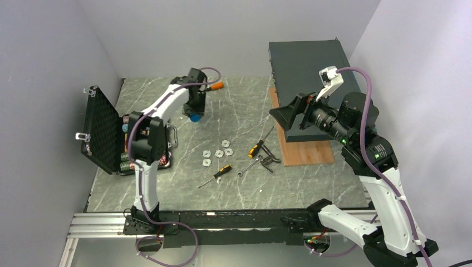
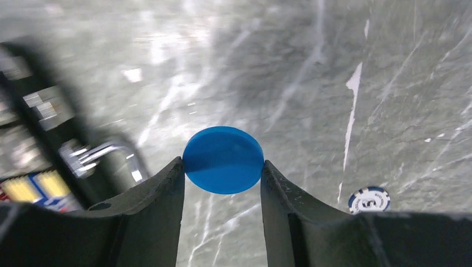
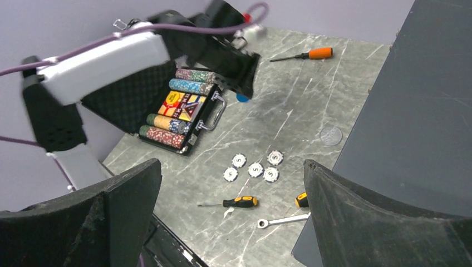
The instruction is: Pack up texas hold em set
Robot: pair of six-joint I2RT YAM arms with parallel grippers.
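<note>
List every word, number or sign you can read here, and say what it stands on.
"5" or "S", too small to settle: centre of each loose white chip.
Card packs in the black case: print too small to read.
Nothing else legible.

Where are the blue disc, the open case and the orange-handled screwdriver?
blue disc [image 2: 222, 159]: left wrist view, centre of its face.
open case [image 1: 103, 130]: top external view, foam lid.
orange-handled screwdriver [image 3: 320, 53]: right wrist view, orange handle.
</note>
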